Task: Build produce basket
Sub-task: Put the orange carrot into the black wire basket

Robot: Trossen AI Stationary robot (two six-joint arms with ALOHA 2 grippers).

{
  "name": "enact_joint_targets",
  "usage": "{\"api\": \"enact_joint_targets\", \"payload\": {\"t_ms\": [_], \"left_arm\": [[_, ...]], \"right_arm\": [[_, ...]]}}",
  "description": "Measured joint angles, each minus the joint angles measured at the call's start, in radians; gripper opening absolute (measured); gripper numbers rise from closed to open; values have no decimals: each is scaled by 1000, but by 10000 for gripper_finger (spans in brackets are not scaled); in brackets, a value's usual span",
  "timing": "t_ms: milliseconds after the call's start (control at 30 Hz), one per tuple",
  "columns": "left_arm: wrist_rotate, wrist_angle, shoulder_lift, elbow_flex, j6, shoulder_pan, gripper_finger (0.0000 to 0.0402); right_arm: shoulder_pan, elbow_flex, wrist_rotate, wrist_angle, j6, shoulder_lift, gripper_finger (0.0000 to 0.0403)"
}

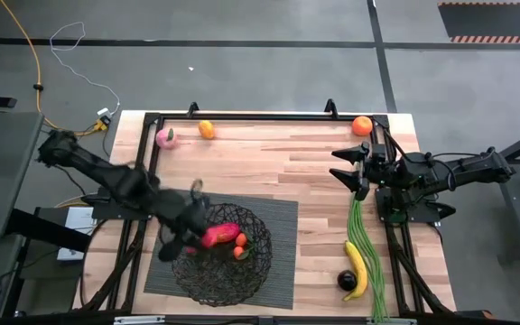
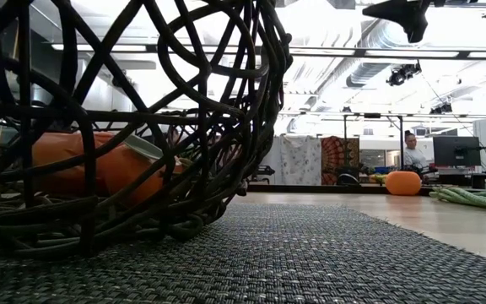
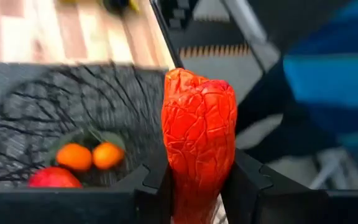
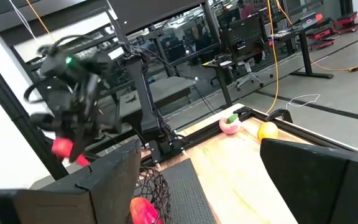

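The black wire basket (image 1: 224, 257) stands on a dark ribbed mat (image 1: 283, 236) at the table's near left. In it lie a red pepper (image 1: 219, 236) and two small oranges (image 3: 91, 155). My left gripper (image 1: 184, 240) hovers over the basket's left rim, shut on another red pepper (image 3: 199, 140), seen also in the right wrist view (image 4: 64, 148). My right gripper (image 1: 355, 171) hangs open and empty above the table's right side. A pink peach (image 1: 165, 138), a yellow mango-like fruit and an orange lie along the far edge. Green beans (image 1: 368, 253), a banana (image 1: 357, 269) and a dark fruit (image 1: 347, 281) lie near right. My left gripper pinches the red pepper between its two fingers, on the sides of one end (image 3: 194, 190). The rest of the pepper sticks out past the fingertips. The fingers come slanting down from the table's left. The pepper is lifted clear, above the basket.
A black metal frame (image 1: 269, 116) runs round the table's edges. Bare wood (image 1: 269, 167) lies between the basket and the far edge. In the low view the basket's wall (image 2: 125, 127) fills the left, with the mat (image 2: 310, 253) in front.
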Motion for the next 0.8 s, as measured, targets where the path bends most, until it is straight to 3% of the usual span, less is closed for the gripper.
{"api": "enact_joint_targets", "payload": {"t_ms": [200, 333, 600, 800], "left_arm": [[-37, 1, 127, 0, 164, -72, 90], [-55, -24, 190, 0, 358, -111, 90], [-289, -80, 263, 0, 768, -206, 91], [-338, -183, 287, 0, 823, -260, 98]], "right_arm": [[0, 0, 0, -1, 0, 0, 313], [0, 0, 0, -1, 3, 0, 313], [0, 0, 0, -1, 7, 0, 313], [0, 0, 0, -1, 7, 0, 313]]}}
